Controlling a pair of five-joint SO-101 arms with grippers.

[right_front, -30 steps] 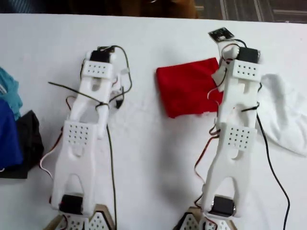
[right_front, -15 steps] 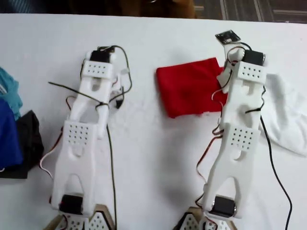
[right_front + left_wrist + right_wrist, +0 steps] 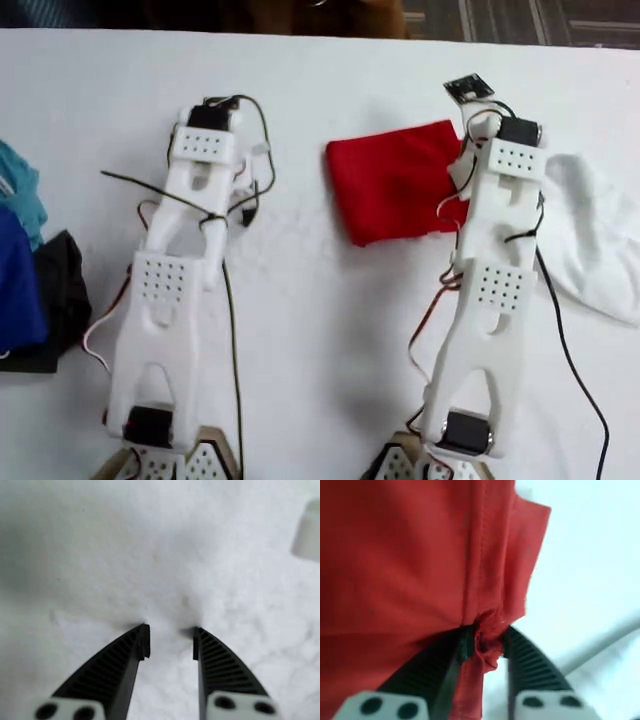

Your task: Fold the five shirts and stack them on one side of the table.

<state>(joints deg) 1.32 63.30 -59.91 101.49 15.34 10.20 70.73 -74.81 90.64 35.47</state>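
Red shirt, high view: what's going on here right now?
The right end effector is shut on a bunched edge of the folded red cloth shirt mid-table. The left end effector is open over the bare white table, holding nothing. A crumpled white shirt lies unfolded beside the right arm. A blue cloth shirt, a teal cloth shirt and a black cloth garment sit together at the table's left edge.

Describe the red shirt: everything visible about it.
The red shirt is plain red, soft-looking cloth, folded into a rough rectangle and lying flat and slightly skewed near the middle of the white table. In the right wrist view a stitched seam runs along it and one corner juts out. The right pincer pinches a bunched bit of its edge.
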